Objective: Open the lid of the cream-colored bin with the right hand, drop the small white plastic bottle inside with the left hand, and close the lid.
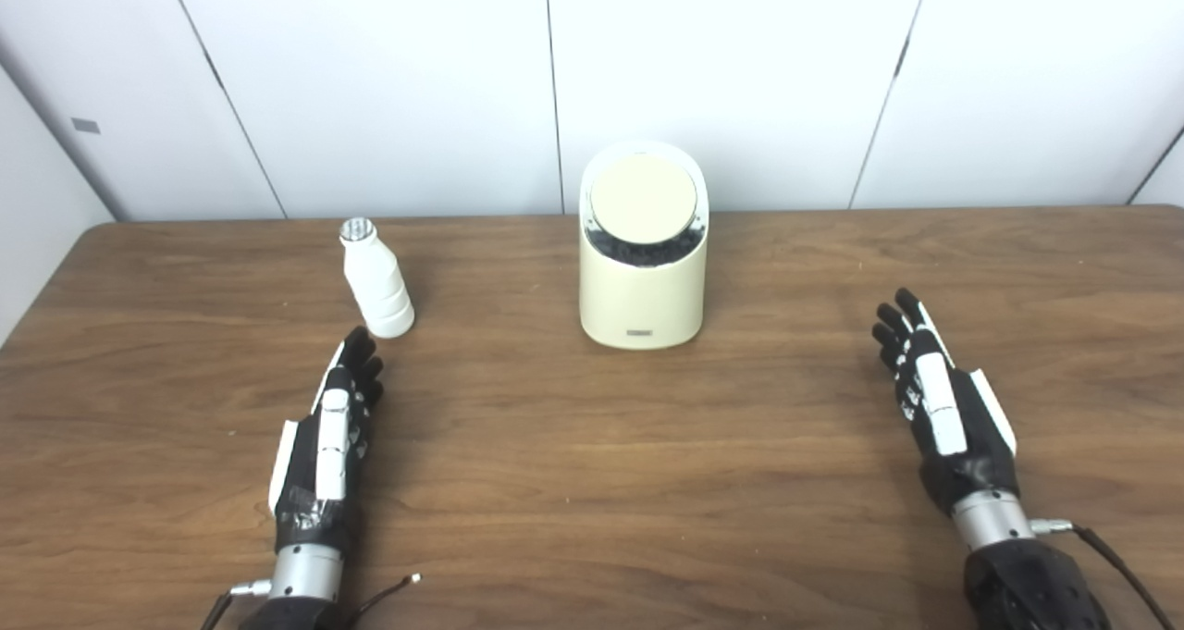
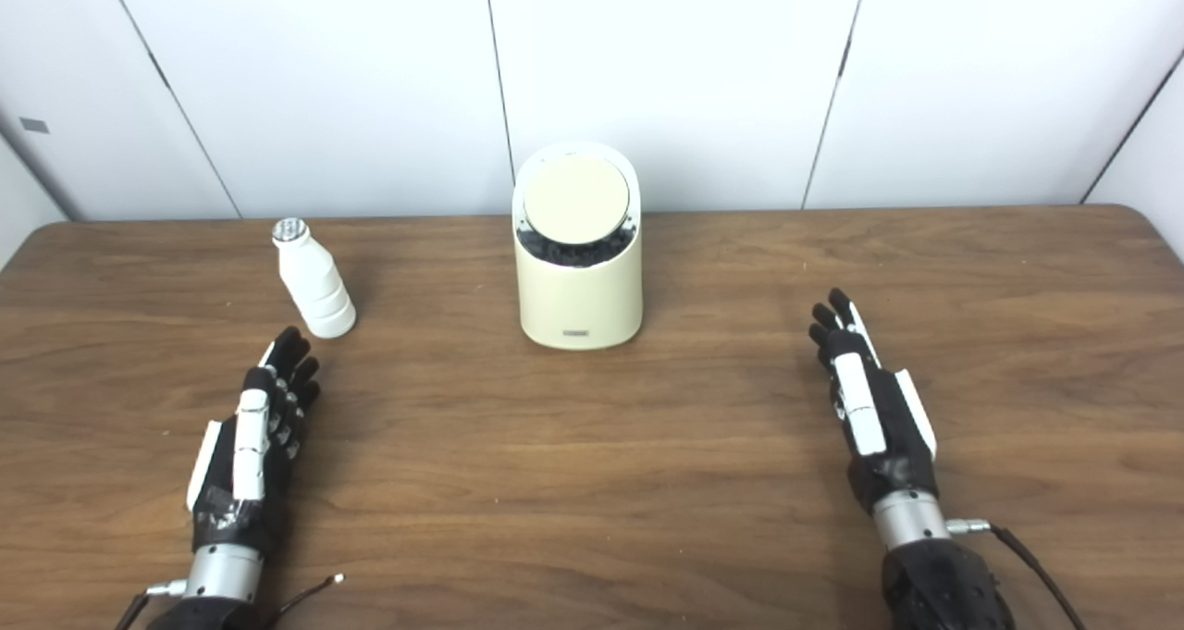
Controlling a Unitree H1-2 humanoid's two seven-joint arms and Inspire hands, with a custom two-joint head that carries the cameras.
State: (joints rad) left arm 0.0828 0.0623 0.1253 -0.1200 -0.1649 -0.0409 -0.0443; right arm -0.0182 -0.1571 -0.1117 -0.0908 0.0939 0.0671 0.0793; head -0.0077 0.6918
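The cream-colored bin (image 1: 643, 283) stands upright at the middle of the wooden table, its round lid (image 1: 643, 199) shut and tilted toward me. The small white plastic bottle (image 1: 376, 280) with a silver cap stands to the bin's left. My left hand (image 1: 335, 426) is held open above the table just in front of the bottle, fingertips toward it, holding nothing. My right hand (image 1: 936, 397) is held open above the table to the right of and nearer than the bin, well apart from it and empty.
The wooden table (image 1: 592, 482) stretches wide around both hands. White wall panels stand right behind its far edge. Thin cables trail from both wrists near the bottom edge.
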